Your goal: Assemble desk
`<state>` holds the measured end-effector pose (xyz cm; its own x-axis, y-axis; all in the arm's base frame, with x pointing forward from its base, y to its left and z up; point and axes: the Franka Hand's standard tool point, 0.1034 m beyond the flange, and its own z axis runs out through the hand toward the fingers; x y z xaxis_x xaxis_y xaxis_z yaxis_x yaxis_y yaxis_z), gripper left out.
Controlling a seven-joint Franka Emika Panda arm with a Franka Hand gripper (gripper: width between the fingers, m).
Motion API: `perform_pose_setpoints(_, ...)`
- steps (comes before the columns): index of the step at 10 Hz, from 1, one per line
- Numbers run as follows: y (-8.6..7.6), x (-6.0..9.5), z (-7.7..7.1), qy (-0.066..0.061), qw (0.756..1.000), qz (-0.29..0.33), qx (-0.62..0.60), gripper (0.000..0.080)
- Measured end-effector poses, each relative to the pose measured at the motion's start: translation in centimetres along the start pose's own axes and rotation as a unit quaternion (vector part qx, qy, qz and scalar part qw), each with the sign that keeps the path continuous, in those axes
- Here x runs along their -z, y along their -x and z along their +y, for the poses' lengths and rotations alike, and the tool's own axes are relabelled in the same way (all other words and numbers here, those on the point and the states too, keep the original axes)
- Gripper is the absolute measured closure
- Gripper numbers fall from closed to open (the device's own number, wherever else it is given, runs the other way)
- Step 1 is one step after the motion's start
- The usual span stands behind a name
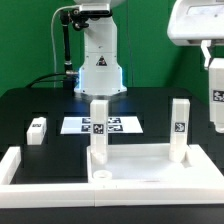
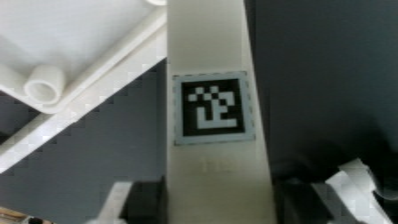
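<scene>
Claw pinching held leg by its sides, tag toward my wrist camera. Held leg hangs over bench, at the exterior view's right of tabletop. Upright legs stand on tabletop. Loose leg lies near marker board.

Your exterior view sits low at the front edge of the table and faces the robot base across it, wide enough to take in most of the workspace. Your wrist view looks along the leg from very close. Both views share that leg, at the exterior view's right.
</scene>
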<state>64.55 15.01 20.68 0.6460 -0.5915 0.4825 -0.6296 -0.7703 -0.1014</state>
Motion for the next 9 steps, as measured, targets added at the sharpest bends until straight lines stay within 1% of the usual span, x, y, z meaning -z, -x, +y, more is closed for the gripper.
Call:
perform_pose_setpoints(1,1.0,-0.3,-0.8,-0.012,1.000,0.012,-0.003,0.0512)
perform_pose_setpoints(2,1.5,-0.6,-0.9,-0.010,1.000,0.016,0.006,0.0512)
perform_pose_setpoints(3,1.2,-0.7,-0.8,-0.011,1.000,0.011,0.004,0.0512)
perform_pose_setpoints(6,-1.6,-1.0,0.4,-0.004,0.999,0.031,0.020,0.0512)
perform_pose_setpoints(7,-1.9,-1.2,0.5,-0.002,0.999,0.035,0.018,0.0512)
perform_pose_setpoints(9,-1.6,-1.3,0.4,-0.004,0.999,0.029,0.014,0.0512)
